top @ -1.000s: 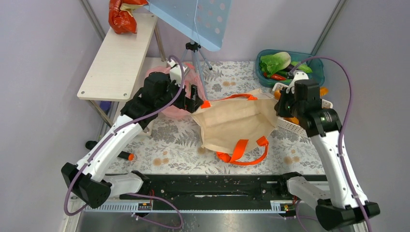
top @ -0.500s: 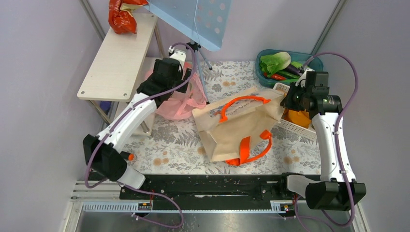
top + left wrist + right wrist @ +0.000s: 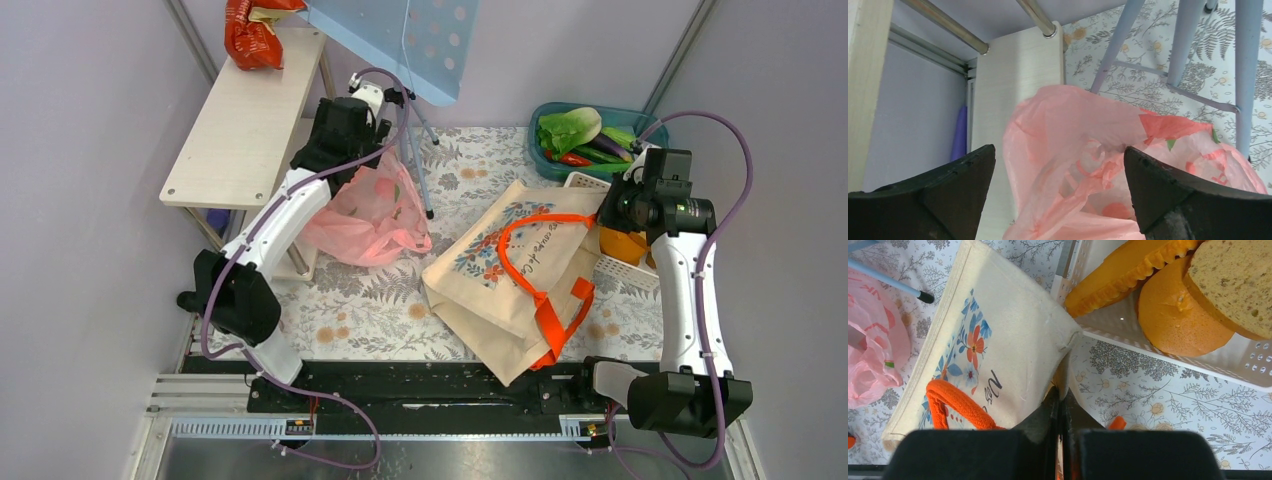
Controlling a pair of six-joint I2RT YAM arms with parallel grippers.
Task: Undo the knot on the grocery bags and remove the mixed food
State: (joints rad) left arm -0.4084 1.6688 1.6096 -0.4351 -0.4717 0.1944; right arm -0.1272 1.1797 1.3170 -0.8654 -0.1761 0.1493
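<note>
The pink grocery bag lies on the floral mat at the back left, beside the shelf. Its twisted top sits between my left gripper's fingers; reddish and green shapes show dimly through the plastic. My left gripper hangs open just above it, not touching. My right gripper is shut on a corner of the beige floral tote, as the right wrist view shows. Toy food, a leafy green-and-white vegetable and red bits, lies in the teal tub.
A wooden shelf with a red bag stands at the back left. A blue panel's tripod legs stand right beside the pink bag. A white basket with orange and bread-like pieces sits next to my right gripper.
My left gripper let go of the tote's handle and moved back-left over the pink bag. The tote swung round and now lies floral side up, held only by my right gripper.
</note>
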